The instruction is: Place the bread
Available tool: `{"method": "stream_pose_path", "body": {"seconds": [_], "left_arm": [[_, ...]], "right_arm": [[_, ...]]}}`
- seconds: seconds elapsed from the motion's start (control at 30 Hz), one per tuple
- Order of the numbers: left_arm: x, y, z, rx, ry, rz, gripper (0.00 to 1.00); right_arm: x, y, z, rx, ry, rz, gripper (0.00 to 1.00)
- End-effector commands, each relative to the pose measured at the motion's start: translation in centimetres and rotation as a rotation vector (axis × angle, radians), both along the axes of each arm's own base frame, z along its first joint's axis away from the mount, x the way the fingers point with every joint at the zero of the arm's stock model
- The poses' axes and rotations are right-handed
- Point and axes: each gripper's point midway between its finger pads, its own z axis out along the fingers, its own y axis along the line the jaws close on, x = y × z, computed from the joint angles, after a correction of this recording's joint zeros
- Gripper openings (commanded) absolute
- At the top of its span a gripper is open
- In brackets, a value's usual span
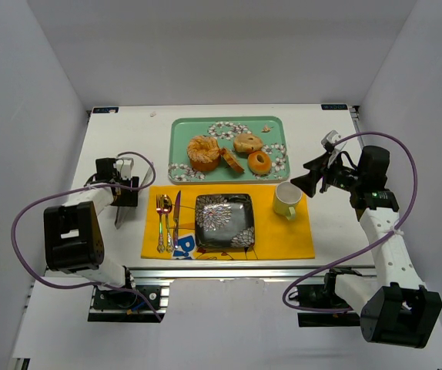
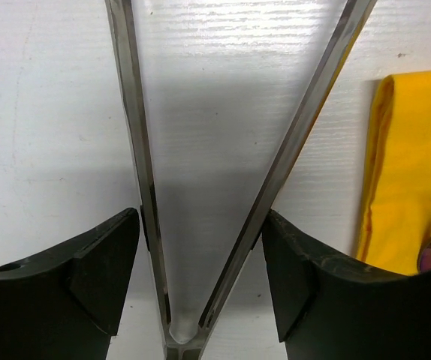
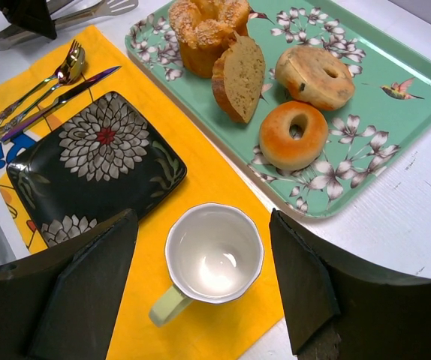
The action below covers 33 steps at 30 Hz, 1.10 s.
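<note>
Four pieces of bread, all on the green floral tray [image 1: 176,131] at far centre of the white table [image 1: 336,231]. From left to right: ring loaf [image 1: 203,153], cut slice [image 1: 231,161] leaning against it, pale bagel [image 1: 247,142] further back, browner bagel [image 1: 259,162] nearest the tray's front rim.

Just in front of the tray: yellow placemat [image 1: 282,235]. Cannot tell whether its far edge touches the tray or runs under it. On the mat:
- black flowered square plate [image 1: 224,220] in the middle, no bread on it
- fork [image 1: 159,223], spoon [image 1: 168,220] and knife [image 1: 176,220] side by side, left of the plate
- cream cup [image 1: 286,199] upright, right of the plate, handle toward the near edge

Left gripper [image 1: 122,183]: over bare table just left of the mat, well apart from the tray. Clamps metal tongs [image 2: 275,165] between its fingers [image 2: 73,277]. Tong arms spread in a V, joined end nearest the wrist camera, yellow mat edge at the right of that view.

Right gripper [image 3: 202,217]: jaws wide apart, nothing between them. Hangs above the cup at the right end of the mat, with the browner bagel and tray corner just beyond
</note>
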Motion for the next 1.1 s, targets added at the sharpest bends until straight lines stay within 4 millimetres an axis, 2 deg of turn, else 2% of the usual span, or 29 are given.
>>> {"method": "stream_pose_path", "body": {"seconds": [0.0,0.2,0.27,0.3,0.43,0.63,0.73,0.83,0.87,0.9,0.97,1.07], "left_arm": [[-1.8,0.7,-0.2,0.052,0.046,-0.01,0.76],[-3.3,0.0,-1.4,0.049,0.082,-0.042,0.75],[-3.0,-0.1,-1.3,0.057,0.078,-0.062,0.76],[-2.9,-0.9,-1.3,0.024,0.074,-0.093,0.76],[-2.6,-1.7,-1.7,0.019,0.095,-0.158,0.76],[-2.5,-2.3,-1.8,0.002,0.1,-0.199,0.74],[-2.6,-2.6,-1.9,-0.009,0.104,-0.209,0.68],[-2.5,-2.6,-1.7,-0.009,0.1,-0.207,0.49],[-2.5,-2.5,-1.7,-0.008,0.095,-0.203,0.39],[-2.1,-2.3,-1.3,-0.001,0.078,-0.184,0.35],[-1.6,-1.9,-0.7,0.014,0.059,-0.154,0.31],[0.5,-1.1,1.6,0.037,-0.016,-0.104,0.26]], "right_arm": [[0.4,0.2,1.7,0.014,-0.062,0.018,0.76],[0.4,0.1,1.9,0.013,-0.067,0.017,0.76],[0.3,0.2,1.9,0.014,-0.068,0.018,0.76],[0.3,0.2,1.9,0.015,-0.067,0.019,0.76],[0.3,0.1,2.0,0.013,-0.073,0.017,0.76],[0.1,0.1,2.0,0.007,-0.071,0.014,0.76],[0.2,0.1,2.0,0.006,-0.074,0.013,0.76],[0.3,0.0,2.0,0.006,-0.074,0.01,0.76],[0.3,0.0,2.0,0.006,-0.076,0.01,0.76],[0.3,0.0,2.0,0.006,-0.074,0.01,0.76],[0.3,0.0,2.0,0.006,-0.076,0.01,0.76],[0.3,0.0,2.0,0.005,-0.074,0.01,0.76]]}}
